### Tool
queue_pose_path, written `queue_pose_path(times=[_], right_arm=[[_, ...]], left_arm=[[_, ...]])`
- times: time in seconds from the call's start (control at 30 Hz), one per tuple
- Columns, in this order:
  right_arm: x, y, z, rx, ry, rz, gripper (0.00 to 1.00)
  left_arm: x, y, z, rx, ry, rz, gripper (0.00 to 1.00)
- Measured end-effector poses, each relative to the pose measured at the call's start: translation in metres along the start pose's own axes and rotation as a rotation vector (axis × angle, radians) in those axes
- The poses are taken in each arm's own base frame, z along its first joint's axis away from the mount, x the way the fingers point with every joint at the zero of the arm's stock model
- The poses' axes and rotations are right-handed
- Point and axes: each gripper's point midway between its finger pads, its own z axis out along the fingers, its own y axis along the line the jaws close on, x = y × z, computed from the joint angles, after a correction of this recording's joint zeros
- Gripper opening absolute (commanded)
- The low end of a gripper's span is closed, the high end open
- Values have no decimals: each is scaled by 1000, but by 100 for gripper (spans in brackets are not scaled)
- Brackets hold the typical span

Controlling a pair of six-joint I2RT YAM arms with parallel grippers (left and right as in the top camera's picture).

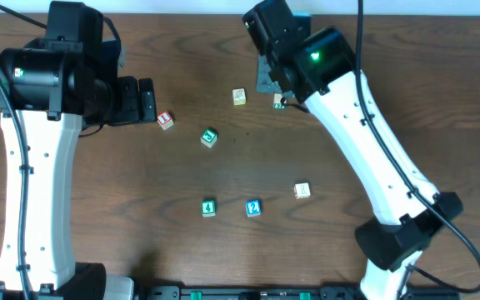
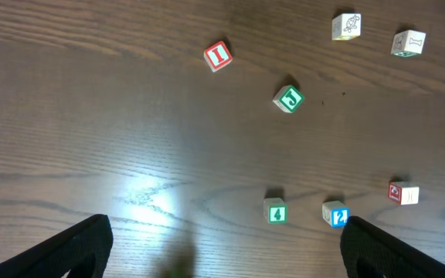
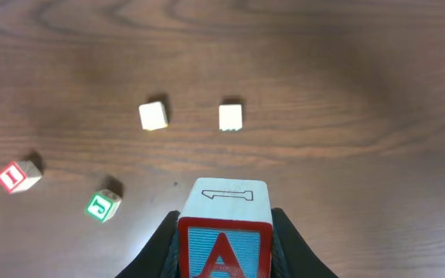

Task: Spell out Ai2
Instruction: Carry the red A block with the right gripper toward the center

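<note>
My right gripper (image 3: pixel 224 239) is shut on a block with a red A on blue (image 3: pixel 224 251) and holds it high above the table; in the overhead view the gripper (image 1: pixel 271 82) hides this block. A red I block (image 1: pixel 166 120) lies at mid-left, also in the left wrist view (image 2: pixel 217 55) and the right wrist view (image 3: pixel 18 176). A blue 2 block (image 1: pixel 253 208) lies near the front, also in the left wrist view (image 2: pixel 335 214). My left gripper (image 2: pixel 226 255) (image 1: pixel 147 101) is open and empty, raised beside the I block.
A green J block (image 1: pixel 209 137) lies near the middle and a green 4 block (image 1: pixel 208 207) sits left of the 2. Two cream blocks (image 1: pixel 239 97) (image 1: pixel 280 102) lie at the back. Another cream block (image 1: pixel 302 191) lies right of the 2.
</note>
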Motion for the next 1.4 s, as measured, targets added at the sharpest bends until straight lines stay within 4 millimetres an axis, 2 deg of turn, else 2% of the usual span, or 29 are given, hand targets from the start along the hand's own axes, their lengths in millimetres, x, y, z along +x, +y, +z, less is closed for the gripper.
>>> queue_pose_path(times=[0.1, 0.3, 0.37, 0.43, 0.6, 0.7, 0.8, 1.03, 1.1, 1.27, 1.4], right_arm=[[19, 2, 20, 23, 43, -7, 4], [82, 2, 74, 54, 134, -43, 8], [97, 3, 81, 17, 129, -44, 7], [105, 8, 81, -55, 104, -50, 1], [112, 25, 72, -165, 50, -71, 7], [116, 34, 78, -178, 46, -66, 12], [119, 41, 92, -172, 55, -36, 10], [140, 47, 141, -69, 168, -1, 9], [136, 53, 146, -53, 188, 7, 9], [111, 83, 151, -116, 155, 40, 11], [111, 93, 155, -155, 172, 56, 11]], left_arm=[[1, 0, 0, -1, 5, 0, 95], [1, 0, 0, -1, 5, 1, 95], [1, 0, 0, -1, 6, 3, 95], [1, 0, 0, -1, 5, 3, 95], [-1, 0, 0, 1, -3, 4, 95], [-1, 0, 0, 1, -4, 4, 95], [-1, 0, 0, 1, -4, 4, 95], [-1, 0, 0, 1, -4, 4, 95], [-1, 0, 0, 1, -5, 3, 95], [-1, 0, 0, 1, -6, 3, 95], [-1, 0, 0, 1, -4, 3, 95]])
